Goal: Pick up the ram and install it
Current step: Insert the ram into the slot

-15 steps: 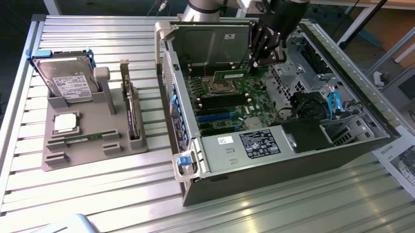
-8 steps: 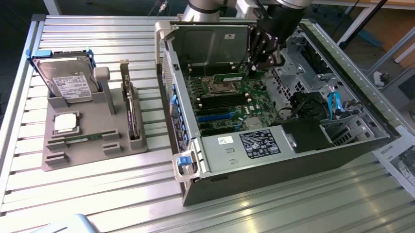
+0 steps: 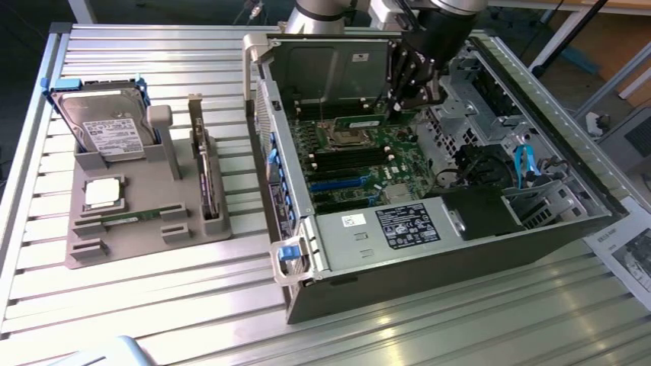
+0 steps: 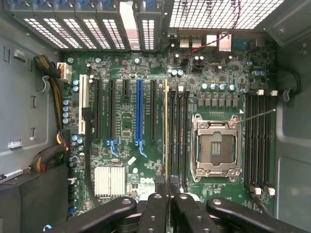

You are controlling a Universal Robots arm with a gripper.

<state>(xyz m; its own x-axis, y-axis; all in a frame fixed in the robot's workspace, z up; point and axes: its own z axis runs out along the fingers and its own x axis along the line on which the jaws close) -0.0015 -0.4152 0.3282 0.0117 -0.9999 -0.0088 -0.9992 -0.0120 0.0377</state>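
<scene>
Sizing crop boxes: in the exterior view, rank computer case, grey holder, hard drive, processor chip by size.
Largest first:
open black computer case
grey plastic parts holder
silver hard drive
square silver processor chip

Pincer [image 4: 168, 198] grips the ram [image 4: 166, 136] edge-on above motherboard [image 4: 127, 104].

Robotics lab or workshop, set up for PC assembly. Ribbed aluminium-slat desk [image 3: 152, 305] carrying open black tower computer case [image 3: 428, 274], lying on its side, green motherboard [image 3: 356, 164] showing. Grey moulded parts fixture [image 3: 133, 244] sitting beside it, holding silver hard drive [image 3: 107, 126] and square silver processor [image 3: 102, 193]. Black robot arm [image 3: 447, 30] reaching into case, tool [image 3: 405, 105] gripping thin green ram strip [image 3: 361, 120]. Printed sheet [image 3: 626, 255] lying at desk edge.
</scene>
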